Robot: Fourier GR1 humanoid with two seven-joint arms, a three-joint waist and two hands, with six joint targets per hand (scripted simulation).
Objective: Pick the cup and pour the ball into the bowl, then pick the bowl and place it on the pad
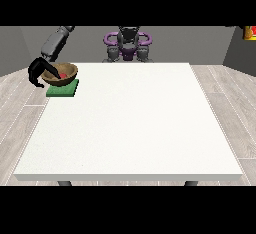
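A brown bowl [62, 74] sits at the table's far left corner, over the far part of a green pad [63, 90]. Inside the bowl lies a red ball [63, 74]. The hand at the view's left [37, 73] is at the bowl's left side. One black digit reaches over the rim into the bowl while the others curve down outside its wall, so it pinches the rim. A yellow and red cup shows in part at the upper right edge. Part of a black hand shows at the view's right.
The white table [130, 123] spreads wide in front of the bowl and pad. The pad lies close to the table's left edge. The robot's torso [127, 43] stands behind the far edge.
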